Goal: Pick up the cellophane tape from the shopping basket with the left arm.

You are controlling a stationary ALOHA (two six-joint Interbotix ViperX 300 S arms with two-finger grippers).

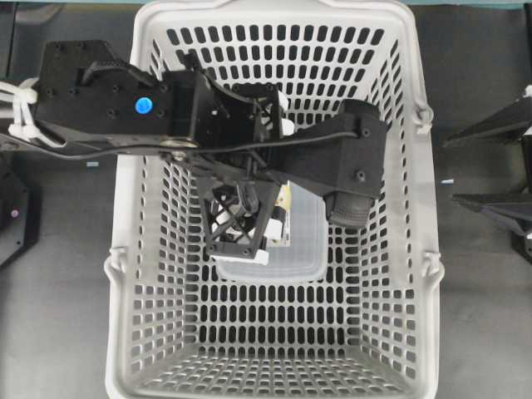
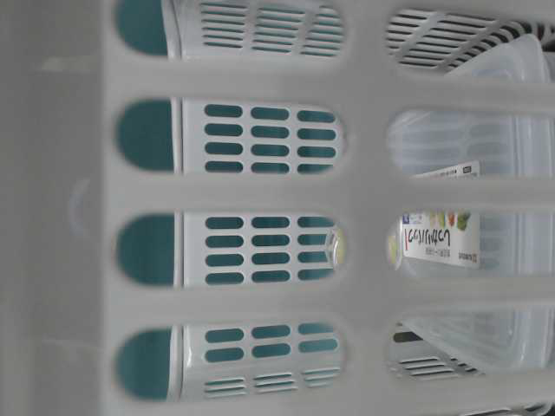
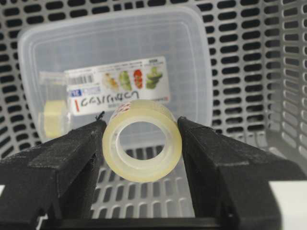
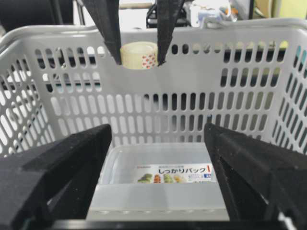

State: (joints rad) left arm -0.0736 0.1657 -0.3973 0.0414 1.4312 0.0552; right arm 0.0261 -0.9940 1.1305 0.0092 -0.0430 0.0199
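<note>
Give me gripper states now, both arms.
Left gripper: closed on the small pale-yellowish translucent tape roll, lifted above the large clear rectangular plastic box.
Right gripper: open, holding nothing.

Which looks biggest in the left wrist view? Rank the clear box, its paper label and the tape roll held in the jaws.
1. Clear box
2. and 3. unsure: paper label and cellophane tape cover similar areas, and the tape sits nearer the camera, so it looks enlarged.
</note>
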